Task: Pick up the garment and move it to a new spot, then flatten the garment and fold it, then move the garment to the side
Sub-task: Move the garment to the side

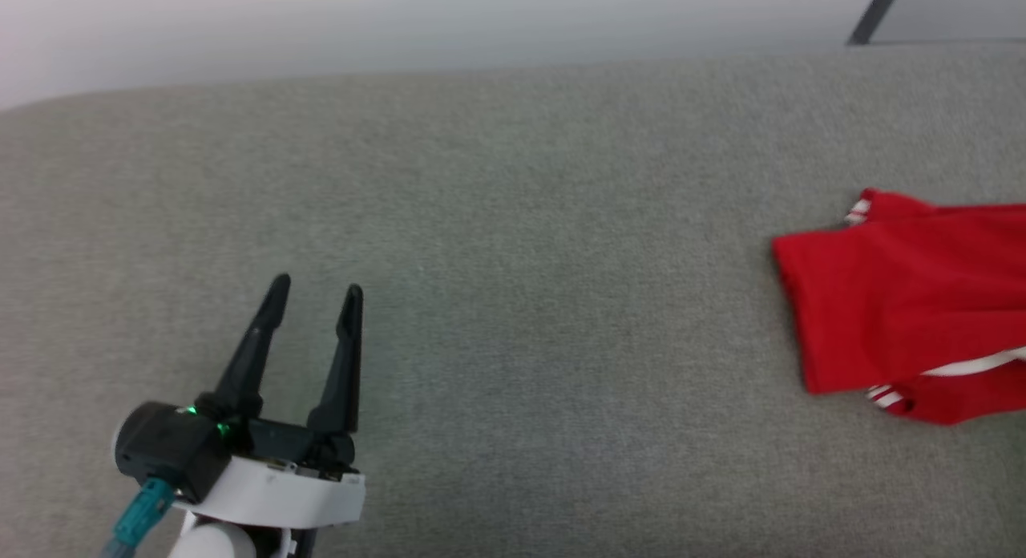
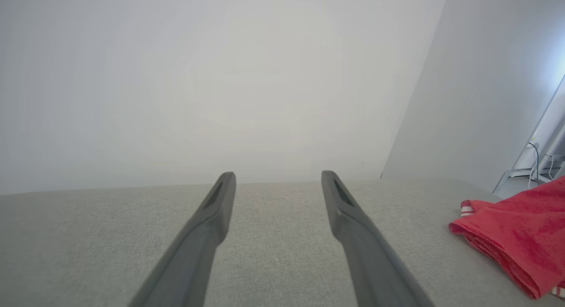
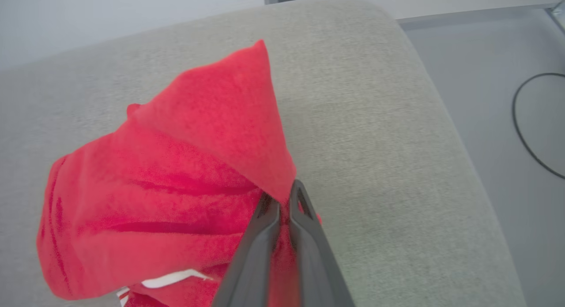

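Observation:
The garment [image 1: 906, 301], bright red with white-and-red striped trim, lies bunched at the right edge of the head view on a grey fabric surface. In the right wrist view my right gripper [image 3: 282, 199] is shut on an edge of the garment [image 3: 176, 188], with red fabric pinched between its two dark fingers and a fold lifted into a peak. My left gripper [image 1: 317, 289] stands open at the lower left of the head view, far from the garment, with nothing between its fingers. The left wrist view shows the garment [image 2: 521, 236] at its right edge, well beside the open left gripper [image 2: 278, 177].
The grey upholstered surface [image 1: 513, 261] stretches wide between the left gripper and the garment. Its rounded end [image 3: 441, 121] drops off to a grey floor, where a thin black cable [image 3: 525, 135] curls. A pale wall rises behind the surface.

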Available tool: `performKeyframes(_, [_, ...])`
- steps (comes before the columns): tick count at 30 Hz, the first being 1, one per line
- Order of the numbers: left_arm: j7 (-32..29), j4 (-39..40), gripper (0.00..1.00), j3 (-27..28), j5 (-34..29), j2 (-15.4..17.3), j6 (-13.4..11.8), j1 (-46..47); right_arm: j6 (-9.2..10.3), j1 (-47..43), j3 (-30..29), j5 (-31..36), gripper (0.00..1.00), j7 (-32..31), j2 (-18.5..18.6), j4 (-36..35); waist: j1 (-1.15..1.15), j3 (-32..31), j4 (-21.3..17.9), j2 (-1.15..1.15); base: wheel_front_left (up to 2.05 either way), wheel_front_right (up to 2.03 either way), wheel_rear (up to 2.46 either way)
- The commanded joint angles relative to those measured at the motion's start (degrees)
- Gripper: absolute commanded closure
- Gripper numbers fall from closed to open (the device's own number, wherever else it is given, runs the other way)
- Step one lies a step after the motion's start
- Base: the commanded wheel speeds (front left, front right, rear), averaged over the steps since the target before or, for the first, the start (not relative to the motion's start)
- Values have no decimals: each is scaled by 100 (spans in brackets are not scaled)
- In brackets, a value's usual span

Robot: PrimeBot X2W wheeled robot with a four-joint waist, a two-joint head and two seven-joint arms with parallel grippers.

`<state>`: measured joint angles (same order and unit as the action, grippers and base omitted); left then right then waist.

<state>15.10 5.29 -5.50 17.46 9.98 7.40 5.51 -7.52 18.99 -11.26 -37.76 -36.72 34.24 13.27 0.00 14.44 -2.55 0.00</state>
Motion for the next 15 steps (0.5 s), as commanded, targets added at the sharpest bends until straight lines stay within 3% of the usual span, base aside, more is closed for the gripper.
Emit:
performKeyframes(1, [2, 72, 0, 31, -69, 64, 10, 124, 7, 167, -98, 122, 100, 202, 62, 138, 0, 332, -304, 0, 0, 0, 0])
performKeyframes(9, [2, 292, 0, 31, -224, 287, 11, 399, 7, 777, 78, 735, 100, 958, 294, 953, 0, 714, -417, 0, 0, 0, 0])
performKeyframes(15, [2, 488, 0, 36, -251, 421, 11, 539, 7, 1299, 182, 1591, 100, 1438, 362, 1832, 0, 940, -371, 0, 0, 0, 0])
